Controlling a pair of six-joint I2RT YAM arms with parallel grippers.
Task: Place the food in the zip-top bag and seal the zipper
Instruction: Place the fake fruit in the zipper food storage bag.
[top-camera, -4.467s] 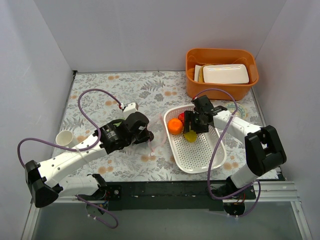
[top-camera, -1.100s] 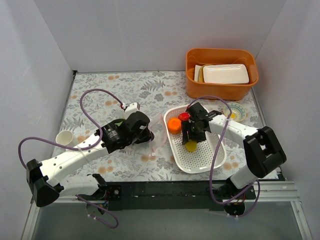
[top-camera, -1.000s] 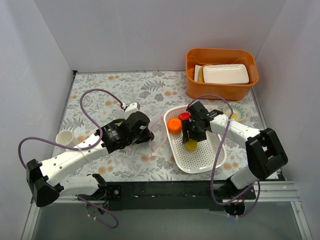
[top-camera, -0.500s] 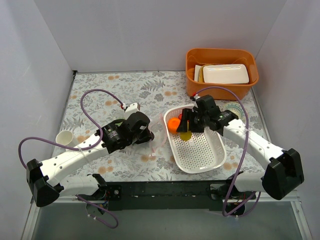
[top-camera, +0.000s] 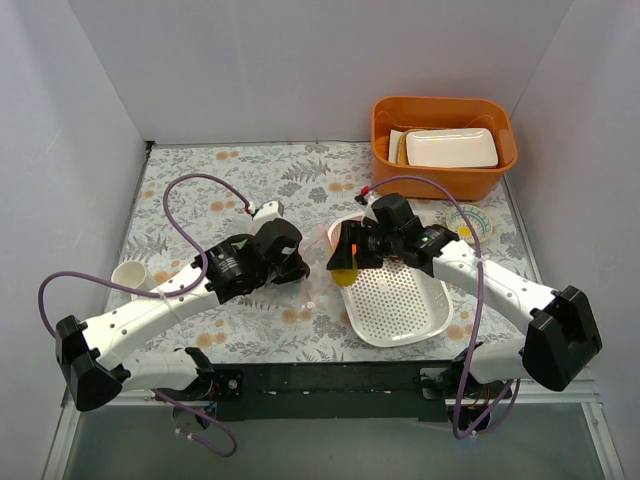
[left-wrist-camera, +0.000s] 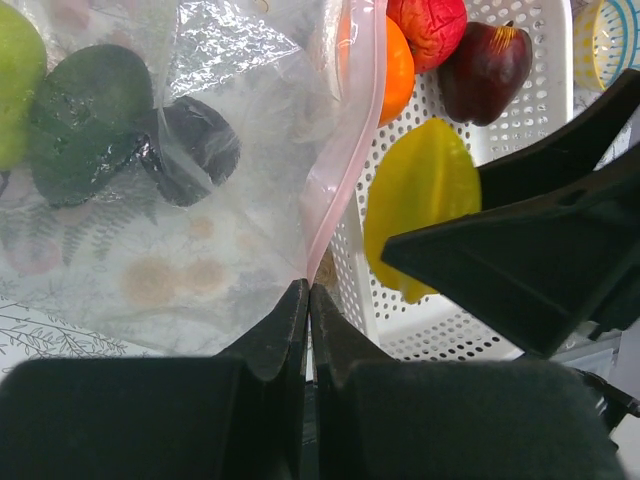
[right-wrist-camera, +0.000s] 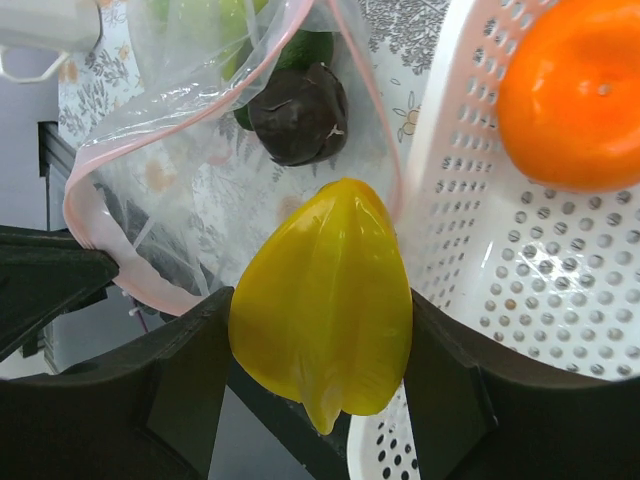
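My right gripper (top-camera: 347, 264) is shut on the yellow-green fruit (right-wrist-camera: 322, 300) and holds it over the left rim of the white basket (top-camera: 400, 305), right by the bag's mouth. My left gripper (left-wrist-camera: 308, 292) is shut on the pink zipper (left-wrist-camera: 345, 170) of the clear zip-top bag (left-wrist-camera: 200, 210) and holds the mouth up and open. A dark maroon plum (right-wrist-camera: 300, 113), a dark green avocado (left-wrist-camera: 85, 115) and a green fruit (left-wrist-camera: 12, 80) lie inside the bag. The orange (right-wrist-camera: 575, 90), red apple (left-wrist-camera: 432, 28) and another maroon plum (left-wrist-camera: 487, 65) sit in the basket.
An orange bin (top-camera: 443, 170) with a white container stands at the back right. A small patterned bowl (top-camera: 472, 220) sits right of the basket. A white cup (top-camera: 130, 277) stands at the left, by my left arm. White walls close in three sides.
My right gripper has lifted the yellow-green fruit out of the basket and carried it left to the basket's rim beside the bag mouth. My left gripper has stayed on the bag.
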